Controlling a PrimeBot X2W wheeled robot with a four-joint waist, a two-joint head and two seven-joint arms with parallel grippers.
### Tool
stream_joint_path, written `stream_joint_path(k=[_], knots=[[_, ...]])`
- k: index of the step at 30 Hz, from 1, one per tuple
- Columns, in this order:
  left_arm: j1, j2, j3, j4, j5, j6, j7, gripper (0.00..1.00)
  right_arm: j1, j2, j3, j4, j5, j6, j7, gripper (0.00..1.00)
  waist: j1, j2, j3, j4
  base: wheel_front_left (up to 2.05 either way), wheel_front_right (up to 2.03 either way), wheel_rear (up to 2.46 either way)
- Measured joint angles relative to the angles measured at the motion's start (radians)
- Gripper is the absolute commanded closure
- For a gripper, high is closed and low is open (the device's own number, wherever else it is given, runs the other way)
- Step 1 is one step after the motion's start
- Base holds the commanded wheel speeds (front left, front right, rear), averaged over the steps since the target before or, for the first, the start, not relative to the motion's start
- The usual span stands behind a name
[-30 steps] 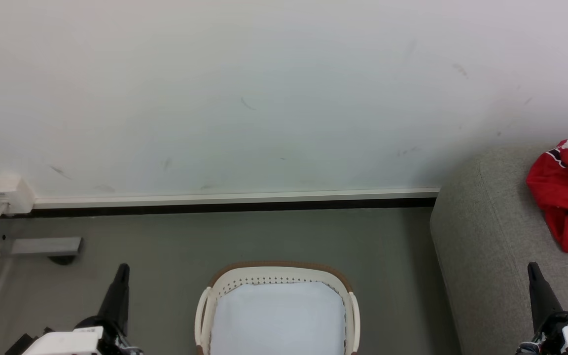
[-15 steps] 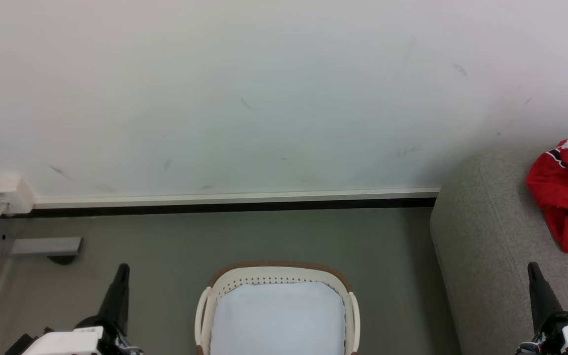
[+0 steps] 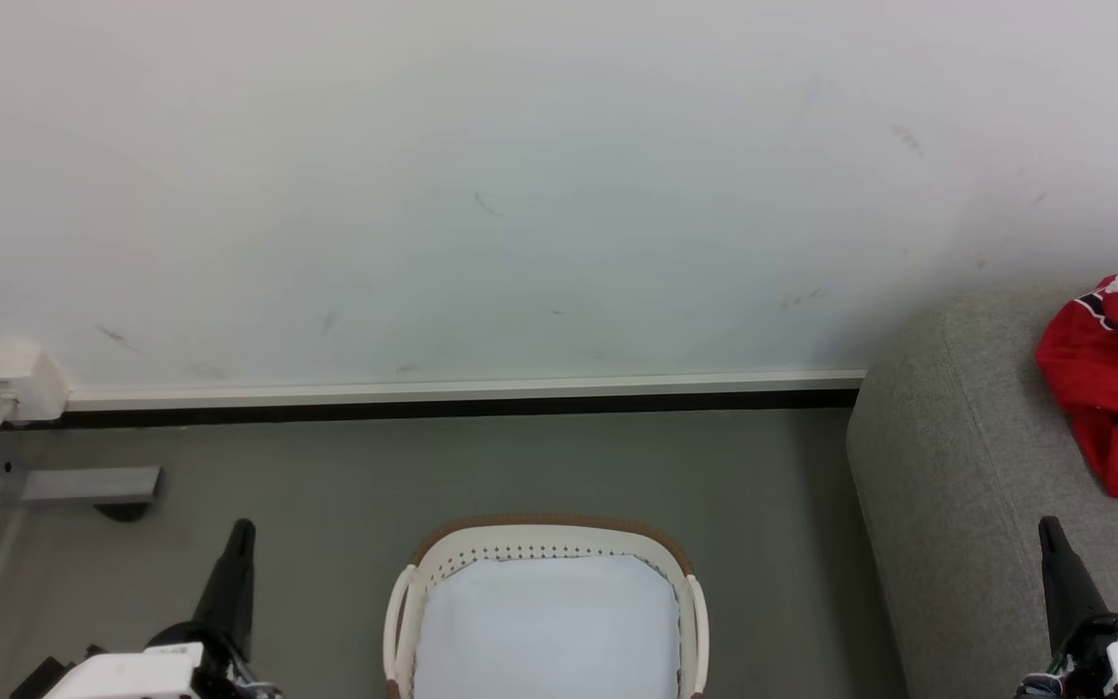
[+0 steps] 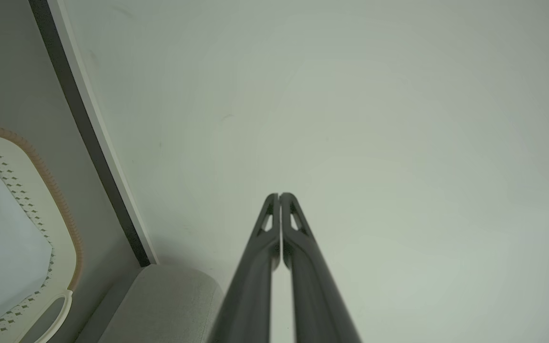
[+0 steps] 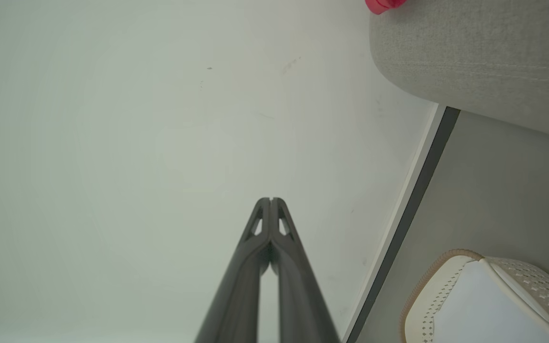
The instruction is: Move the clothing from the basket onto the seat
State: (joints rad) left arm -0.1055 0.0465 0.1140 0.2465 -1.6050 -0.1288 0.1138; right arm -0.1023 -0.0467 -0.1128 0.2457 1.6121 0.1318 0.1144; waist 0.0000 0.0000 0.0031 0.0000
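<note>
The red clothing (image 3: pixel 1117 383) with white trim lies crumpled on the grey seat (image 3: pixel 957 485) at the right; a red corner of the clothing (image 5: pixel 381 5) shows in the right wrist view above the seat (image 5: pixel 484 52). The cream basket (image 3: pixel 404 602) with its brown rim stands on the floor at bottom centre, holding just its white lining. My left gripper (image 3: pixel 243 527) is shut and empty, left of the basket. My right gripper (image 3: pixel 1048 524) is shut and empty over the seat's front part. Both wrist views show the fingers pressed together, left gripper (image 4: pixel 279 195), right gripper (image 5: pixel 270 200).
A pale wall with a white and dark baseboard (image 3: pixel 462 396) runs behind the basket. A white wall box (image 3: pixel 14 381) and a grey metal bracket (image 3: pixel 88 482) sit at the far left. Grey floor (image 3: pixel 520 466) lies between basket and wall.
</note>
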Motion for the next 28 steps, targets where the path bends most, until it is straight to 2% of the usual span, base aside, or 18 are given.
stream_joint_path(k=[28], knots=[[0.0, 0.0, -0.001, 0.0, 0.0, 0.0, 0.0, 1.0, 0.0, 0.0, 0.0, 0.0, 0.0, 0.0, 0.0, 1.0, 0.0, 0.0, 0.0, 0.0, 0.0, 0.0, 0.0]])
